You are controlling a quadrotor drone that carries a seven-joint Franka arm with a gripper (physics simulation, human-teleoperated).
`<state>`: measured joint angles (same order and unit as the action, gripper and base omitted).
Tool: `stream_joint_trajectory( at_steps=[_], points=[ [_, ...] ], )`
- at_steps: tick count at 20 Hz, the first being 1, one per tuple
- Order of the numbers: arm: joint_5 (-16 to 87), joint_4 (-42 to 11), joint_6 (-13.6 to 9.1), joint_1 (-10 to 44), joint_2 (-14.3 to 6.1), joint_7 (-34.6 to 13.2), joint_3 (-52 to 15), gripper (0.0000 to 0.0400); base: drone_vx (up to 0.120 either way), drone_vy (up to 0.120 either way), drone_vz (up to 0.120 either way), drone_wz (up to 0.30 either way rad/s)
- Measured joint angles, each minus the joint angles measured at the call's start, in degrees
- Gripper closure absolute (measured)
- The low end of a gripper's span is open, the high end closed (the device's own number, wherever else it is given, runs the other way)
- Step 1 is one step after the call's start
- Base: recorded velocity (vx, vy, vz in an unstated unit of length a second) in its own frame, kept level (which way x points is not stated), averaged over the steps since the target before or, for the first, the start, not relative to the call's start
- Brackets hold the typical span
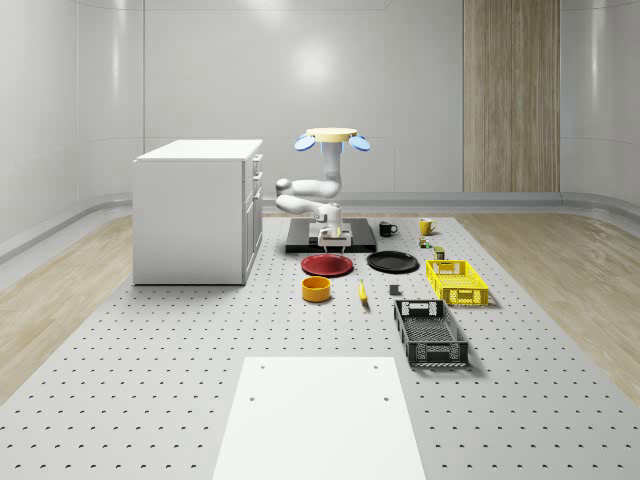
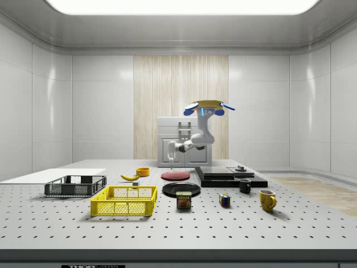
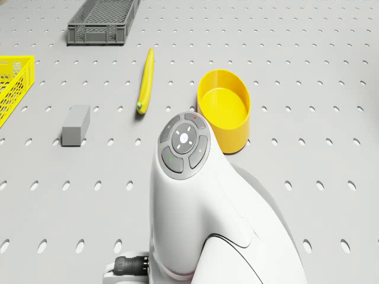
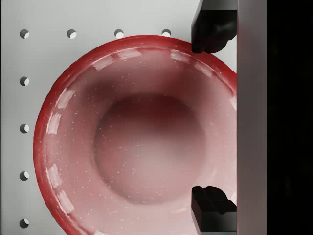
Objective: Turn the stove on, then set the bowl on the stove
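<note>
The drone (image 1: 332, 134) hovers above the black stove (image 1: 362, 240), which lies flat on the table. Its arm bends down past the stove's front edge. My gripper (image 4: 211, 117) is open, its dark fingertips (image 4: 210, 29) spread wide with nothing between them. Under it lies a shallow red dish (image 4: 137, 142). In the whole-scene view the gripper (image 1: 333, 237) hangs above the red dish (image 1: 327, 264). The yellow bowl (image 1: 317, 289) stands upright nearer the front, apart from the gripper; the drone view has the bowl (image 3: 224, 109) beyond the arm. A knob (image 2: 241, 168) sits on the stove (image 2: 223, 177).
A white cabinet (image 1: 195, 210) stands at the whole-scene view's left. A black plate (image 1: 392, 262), a banana (image 1: 362, 292), a yellow crate (image 1: 457, 281), a black crate (image 1: 430, 332), a grey block (image 3: 76, 125) and two mugs (image 1: 425, 226) lie around. A white board (image 1: 320, 415) covers the front.
</note>
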<state>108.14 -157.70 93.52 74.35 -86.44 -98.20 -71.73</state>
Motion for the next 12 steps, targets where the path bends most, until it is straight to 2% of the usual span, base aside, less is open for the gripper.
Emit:
stream_joint_trajectory(
  at_steps=[12],
  points=[
    [-0.1, 0.0, 0.2, 0.1, -0.2, -0.1, 0.0, 0.0, 0.12, 0.0, 0.0, 0.0]
  ],
)
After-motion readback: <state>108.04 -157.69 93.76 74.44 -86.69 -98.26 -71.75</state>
